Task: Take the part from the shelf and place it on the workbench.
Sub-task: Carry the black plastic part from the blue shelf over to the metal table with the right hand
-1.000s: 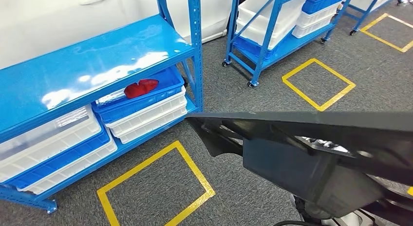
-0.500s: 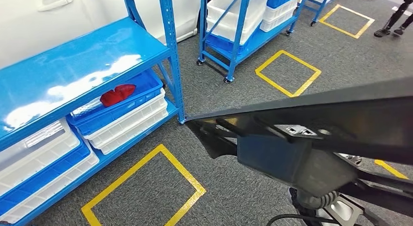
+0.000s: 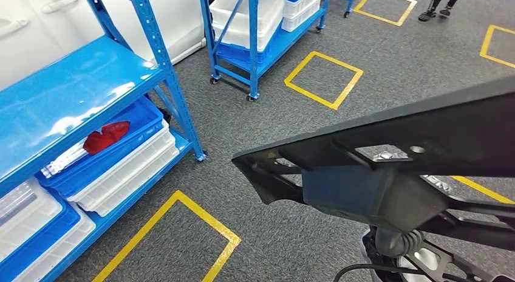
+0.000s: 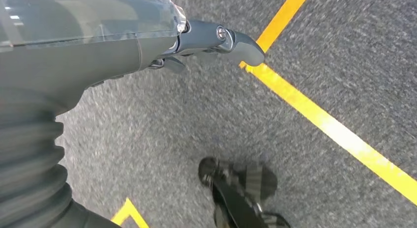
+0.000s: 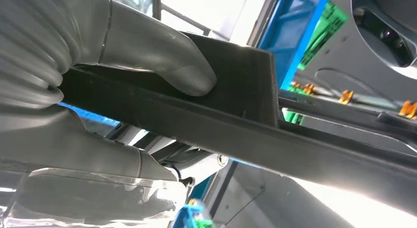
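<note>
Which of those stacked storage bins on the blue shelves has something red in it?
The open blue plastic bin on the near blue metal rack's lower level, topping the white bins. A red object lies inside; the neighbouring bins show none.

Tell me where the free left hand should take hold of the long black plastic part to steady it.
Probably the thin flat edge of the long black plastic part near its tapered free end, coming from below and the robot's left. The right hand already clamps such an edge, thumb on top. The bulky boxy block underneath looks too thick to pinch. The left hand hangs over the floor.
</note>
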Motion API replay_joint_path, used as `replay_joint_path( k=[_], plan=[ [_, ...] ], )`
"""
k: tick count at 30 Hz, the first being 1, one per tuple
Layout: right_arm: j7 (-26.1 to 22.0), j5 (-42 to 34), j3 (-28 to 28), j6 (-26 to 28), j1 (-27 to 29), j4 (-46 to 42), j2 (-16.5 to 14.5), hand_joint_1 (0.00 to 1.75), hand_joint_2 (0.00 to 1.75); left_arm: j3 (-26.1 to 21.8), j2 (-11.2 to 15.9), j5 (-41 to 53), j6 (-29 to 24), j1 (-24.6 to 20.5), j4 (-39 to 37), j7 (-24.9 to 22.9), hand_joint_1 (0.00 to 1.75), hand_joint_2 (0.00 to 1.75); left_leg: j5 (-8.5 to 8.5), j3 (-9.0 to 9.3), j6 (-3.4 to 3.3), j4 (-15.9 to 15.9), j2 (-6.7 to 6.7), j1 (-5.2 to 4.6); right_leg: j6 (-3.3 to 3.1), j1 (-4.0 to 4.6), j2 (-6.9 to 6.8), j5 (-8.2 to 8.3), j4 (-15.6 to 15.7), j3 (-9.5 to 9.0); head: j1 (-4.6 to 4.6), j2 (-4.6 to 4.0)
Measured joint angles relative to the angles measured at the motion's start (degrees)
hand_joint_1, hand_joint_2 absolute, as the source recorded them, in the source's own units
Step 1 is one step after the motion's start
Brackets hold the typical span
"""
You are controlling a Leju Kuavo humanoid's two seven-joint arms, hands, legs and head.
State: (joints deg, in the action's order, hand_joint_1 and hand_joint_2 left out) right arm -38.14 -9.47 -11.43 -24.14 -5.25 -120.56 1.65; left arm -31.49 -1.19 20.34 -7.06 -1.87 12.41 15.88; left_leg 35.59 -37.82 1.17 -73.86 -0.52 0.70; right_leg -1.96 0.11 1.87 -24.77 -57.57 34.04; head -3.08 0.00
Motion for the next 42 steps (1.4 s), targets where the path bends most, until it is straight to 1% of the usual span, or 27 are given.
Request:
replay_joint_path(
  k=[1,2,3,5,7,9,11,13,15,16,18,19,21,22,24,26,28,29,30,31,32,33,35,37,39,40,42],
  plan=[
    [0.00,-0.06,0.76,-0.98,0.30,0.16,-0.37,1.75,1.75,-0.04,0.21,-0.01,0.07,0.07,0.00,0.19,0.00,1.75,-1.07,-0.13,-0.03,0.29,0.06,0.01,0.01,0.02,0.85,-0.02,-0.09,-0.03,0.00,0.00],
    [0.00,-0.08,1.52,-1.93,0.44,0.35,-0.80,1.75,1.75,-0.10,0.40,-0.02,0.17,0.06,0.00,0.43,0.00,1.75,-3.08,0.73,-0.10,2.72,0.29,0.04,0.06,0.00,1.69,-0.06,-0.22,-0.09,0.00,0.00],
    [0.00,-0.09,2.20,-2.71,0.47,0.53,-1.21,1.75,1.75,-0.20,0.55,-0.03,0.32,0.00,0.00,0.71,0.00,1.75,-5.52,2.28,-0.19,6.66,1.13,0.12,0.19,-0.06,2.49,-0.14,-0.42,-0.12,0.00,0.00],
    [0.00,-0.07,3.26,-3.67,0.32,0.90,-2.00,1.75,1.75,-0.46,0.78,-0.01,0.72,-0.10,0.00,1.26,0.00,1.75,-8.24,4.99,-0.35,13.32,3.76,0.34,0.67,-0.06,3.88,-0.35,-0.98,0.13,0.00,-0.01],
    [0.00,-0.01,3.78,-3.81,-0.09,1.35,-2.55,1.75,1.75,-0.74,0.92,0.05,1.08,-0.18,0.00,1.75,0.00,1.75,-8.35,5.76,-0.64,15.20,4.79,0.25,1.35,-0.21,5.13,-0.27,-1.27,0.66,0.01,-0.01],
    [0.00,-0.01,3.89,-3.04,-0.67,2.07,-2.81,1.75,1.75,-0.93,1.02,0.18,1.34,-0.38,0.00,2.19,0.00,1.75,-8.69,5.94,-1.33,15.54,3.49,0.15,2.05,-0.43,5.58,-0.13,-1.38,1.03,0.01,0.00],
    [0.00,-0.24,3.81,-1.74,-1.77,3.22,-2.85,1.75,1.75,-1.05,1.10,0.36,1.55,-0.58,0.00,2.47,0.00,1.75,-9.04,6.14,-2.07,16.02,2.11,0.18,2.60,-0.32,2.70,-1.59,-3.73,2.20,0.01,0.00],
    [0.00,-0.91,3.38,-0.35,-3.19,4.77,-2.84,1.75,1.75,-1.24,1.23,0.51,1.58,-0.56,0.00,2.42,0.00,1.75,-9.09,6.15,-2.44,16.18,0.65,0.00,3.07,-0.43,-0.68,-4.97,-10.40,5.41,0.02,-0.01],
    [0.00,-1.87,2.81,0.93,-3.99,6.46,-2.80,1.75,1.75,-1.58,1.42,0.56,1.35,-0.42,0.00,2.23,0.00,1.75,-9.00,6.10,-2.51,16.15,-0.88,-0.14,3.44,-0.76,-1.45,-7.06,-16.57,8.44,0.02,-0.01],
    [0.00,-2.28,2.65,1.43,-4.13,7.16,-2.77,1.75,1.75,-1.78,1.50,0.58,1.21,-0.40,0.00,2.16,0.00,1.75,-8.94,6.11,-2.49,16.14,-1.58,-0.16,3.50,-0.85,-1.59,-6.64,-16.94,8.59,0.02,0.00],
    [0.00,-2.68,2.57,2.00,-4.27,7.99,-2.67,1.75,1.75,-2.13,1.61,0.79,1.01,-0.44,0.00,1.97,0.00,1.75,-8.78,6.30,-2.31,16.13,-2.79,-0.18,3.30,-0.82,-2.63,-3.42,-11.25,5.49,0.02,0.00],
    [0.00,-2.73,2.57,2.14,-4.35,8.16,-2.61,1.75,1.75,-2.26,1.70,0.98,0.93,-0.44,0.00,1.79,0.00,1.75,-8.65,6.44,-2.13,16.12,-3.33,-0.26,3.00,-0.56,-4.05,-2.05,-7.09,3.28,0.02,0.00],
    [0.00,-2.72,2.62,2.15,-4.40,8.25,-2.53,1.75,1.75,-2.39,1.96,1.47,0.63,-0.38,0.00,1.30,0.00,1.75,-8.36,6.68,-1.60,16.07,-4.33,-0.46,2.12,0.14,-5.94,-0.79,-1.74,0.62,0.01,0.00],
    [0.00,-2.66,2.72,2.10,-4.33,8.22,-2.52,1.75,1.75,-2.40,2.07,1.69,0.44,-0.36,0.00,1.12,0.00,1.75,-8.23,6.77,-1.28,16.08,-4.87,-0.52,1.70,0.47,-6.04,-0.95,-1.09,0.46,0.01,0.00],
    [0.00,-2.43,3.07,1.97,-3.93,8.05,-2.53,1.75,1.75,-2.41,2.27,2.07,0.14,-0.45,0.01,0.96,0.00,1.75,-7.92,7.05,-0.65,16.13,-5.78,-0.41,1.00,0.51,-4.58,-0.71,-0.71,0.43,0.01,0.00],
    [0.00,-2.02,3.44,1.73,-3.43,7.69,-2.59,1.75,1.75,-2.43,2.59,2.29,0.11,-0.58,0.02,0.85,0.00,1.75,-6.49,6.62,-0.17,14.36,-4.24,-0.19,0.29,0.26,-3.32,-0.38,-0.03,-0.02,0.01,0.00],
    [0.00,-1.57,3.78,1.30,-2.96,7.47,-2.83,1.75,1.75,-2.47,2.97,2.55,0.25,-0.46,0.02,0.60,0.00,1.75,-3.18,3.77,0.07,8.07,-1.44,-0.01,-0.25,0.20,-2.04,-0.28,0.24,-0.30,0.01,-0.01],
    [0.00,-1.36,3.97,1.11,-2.68,7.46,-3.00,1.75,1.75,-2.49,3.14,2.73,0.32,-0.35,0.01,0.43,0.00,1.75,-1.63,1.78,0.14,4.19,-0.68,0.01,-0.41,0.27,-1.30,-0.30,0.20,-0.30,0.00,-0.01],
    [0.00,-1.14,4.17,0.97,-2.34,7.45,-3.15,1.75,1.75,-2.50,3.26,2.94,0.44,-0.25,0.01,0.28,0.00,1.75,-0.90,0.15,0.21,1.28,-0.27,0.03,-0.48,0.31,-0.48,-0.32,0.14,-0.31,0.00,-0.01],
    [0.00,-0.86,4.35,0.92,-2.05,7.43,-3.26,1.75,1.75,-2.50,3.34,3.19,0.60,-0.21,0.00,0.18,0.00,1.75,-1.32,-0.64,0.24,0.30,-0.07,0.03,-0.49,0.34,0.34,-0.36,0.05,-0.34,0.00,-0.01],
    [0.00,-0.50,4.52,0.95,-1.83,7.40,-3.33,1.75,1.75,-2.50,3.37,3.41,0.76,-0.24,0.00,0.11,0.00,1.75,-2.88,-0.37,0.22,1.59,0.08,0.05,-0.42,0.33,1.16,-0.42,-0.09,-0.40,0.00,0.00],
    [0.00,-0.13,4.65,0.99,-1.67,7.32,-3.37,1.75,1.75,-2.49,3.38,3.65,0.92,-0.31,0.00,0.10,0.00,1.75,-5.21,0.86,0.15,4.84,0.53,0.10,-0.31,0.29,1.94,-0.54,-0.29,-0.47,0.00,-0.01],
    [0.00,0.43,4.79,1.02,-1.50,7.10,-3.37,1.75,1.75,-2.48,3.38,4.05,1.08,-0.42,0.00,0.09,0.00,1.75,-8.54,3.90,-0.04,12.04,2.97,0.33,0.09,0.20,3.38,-0.89,-0.88,-0.38,0.01,-0.01],
    [0.00,0.55,4.81,0.87,-1.32,6.86,-3.37,1.75,1.75,-2.48,3.37,4.19,1.11,-0.53,0.00,0.09,0.00,1.75,-9.02,5.24,-0.27,15.03,4.66,0.32,0.71,0.01,4.59,-0.97,-1.25,0.06,0.01,0.00],
    [0.00,0.50,4.82,0.58,-1.05,6.68,-3.36,1.75,1.75,-2.49,3.29,4.21,1.14,-0.77,0.00,0.24,0.00,1.75,-9.10,5.44,-0.79,15.44,3.82,0.20,1.43,-0.19,5.53,-0.79,-1.16,0.33,0.00,0.00],
    [0.00,0.51,4.82,0.47,-1.00,6.63,-3.36,1.75,1.75,-2.50,3.22,4.26,1.17,-0.93,0.00,0.38,0.00,1.75,-9.26,5.61,-1.15,15.77,3.18,0.22,1.72,-0.17,4.89,-0.98,-1.38,0.46,0.01,0.00],
    [0.00,0.58,4.81,0.40,-1.18,6.61,-3.35,1.75,1.75,-2.50,3.05,4.38,1.27,-1.12,0.00,0.61,0.00,1.75,-9.56,5.92,-1.88,16.41,1.88,0.34,2.17,-0.05,1.92,-2.76,-4.13,1.78,0.01,0.00]
  ],
)
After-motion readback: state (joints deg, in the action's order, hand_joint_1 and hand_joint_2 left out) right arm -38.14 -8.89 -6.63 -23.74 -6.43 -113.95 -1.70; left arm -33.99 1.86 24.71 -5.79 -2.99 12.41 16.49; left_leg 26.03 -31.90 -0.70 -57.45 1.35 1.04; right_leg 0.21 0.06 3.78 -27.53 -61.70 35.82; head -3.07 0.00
